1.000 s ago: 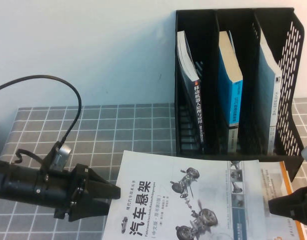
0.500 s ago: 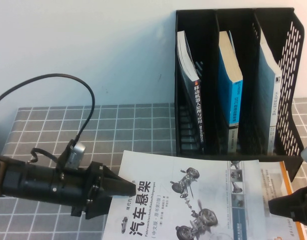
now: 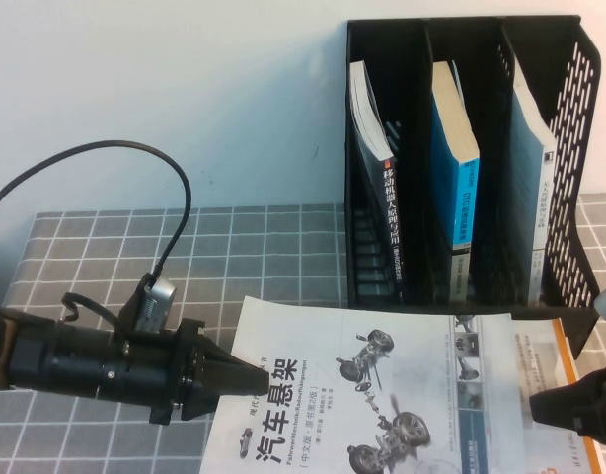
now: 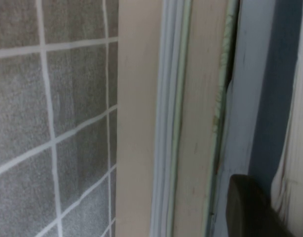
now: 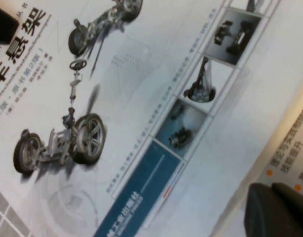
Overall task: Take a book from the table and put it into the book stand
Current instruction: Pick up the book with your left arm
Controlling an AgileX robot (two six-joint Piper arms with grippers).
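Observation:
The book [image 3: 372, 395], white with wheel drawings and a bold black title, lies flat on a stack of other books in front of the book stand [image 3: 569, 89]. My left gripper [image 3: 256, 377] lies low at the book's left edge, shut on that edge; one dark finger [image 4: 250, 210] rests on the cover beside the page edges [image 4: 191, 123], and its tip [image 5: 3, 24] shows by the title. My right gripper [image 3: 571, 407] hovers shut by the book's right side, its fingers [image 5: 280, 210] over the border of an orange-edged book [image 5: 289, 158].
The stand's three compartments each hold an upright book: a white and black one [image 3: 377, 188], a blue one [image 3: 453, 168], a pale one [image 3: 535, 188]. A black cable [image 3: 135, 158] loops over the left arm. The wall stands close behind.
My left gripper has slid right onto the book's left edge and its jaws have closed down on it. The right gripper and the book have not moved.

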